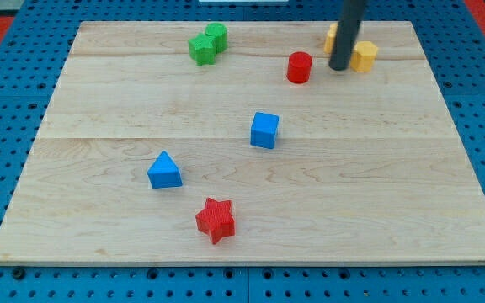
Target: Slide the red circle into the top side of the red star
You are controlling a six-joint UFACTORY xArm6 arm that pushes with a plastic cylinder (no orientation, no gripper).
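Observation:
The red circle [299,67] is a short red cylinder near the view's top, right of centre. The red star [215,220] lies near the view's bottom, left of centre, far below the circle. My tip [339,67] is the lower end of the dark rod and rests on the board just right of the red circle, with a small gap between them. The rod rises out of the view's top.
A yellow block [363,55] sits just right of the rod, and another yellow block [332,38] shows partly behind it. Two green blocks [206,44] touch at the top left. A blue cube [264,130] and a blue triangle [164,171] lie between circle and star.

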